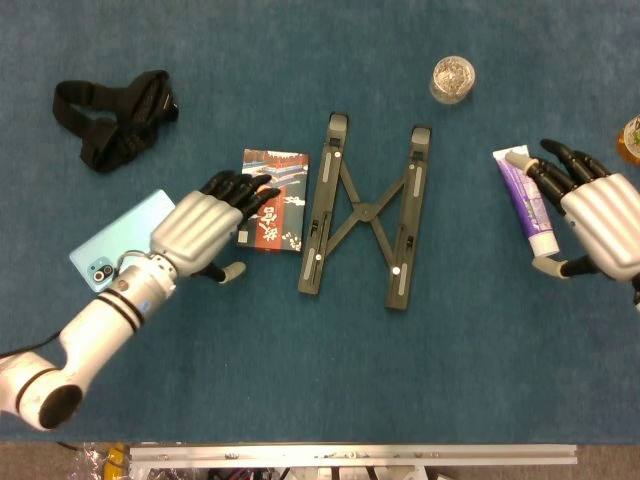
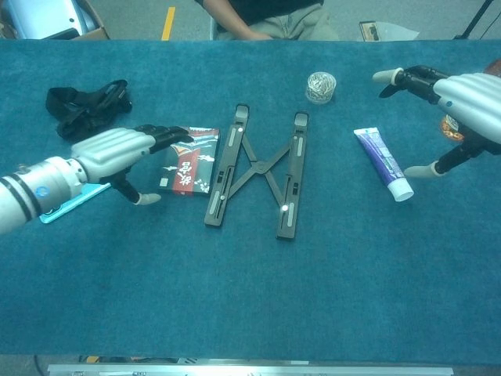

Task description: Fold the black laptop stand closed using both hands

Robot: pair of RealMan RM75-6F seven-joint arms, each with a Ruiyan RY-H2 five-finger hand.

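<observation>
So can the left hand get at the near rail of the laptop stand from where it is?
Probably yes. The left hand is open over the patterned box, which lies flat beside the laptop stand. Nothing tall stands between them, so the fingers could pass over it.

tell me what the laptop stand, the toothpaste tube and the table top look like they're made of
Laptop stand: matte black rigid bars with pale inlaid pads; metal or hard plastic, can't tell. Toothpaste tube: soft glossy plastic, purple printed body, white cap. Table top: covered in teal fabric, a felt-like or short-pile weave with a fine grainy texture and no shine.
</observation>
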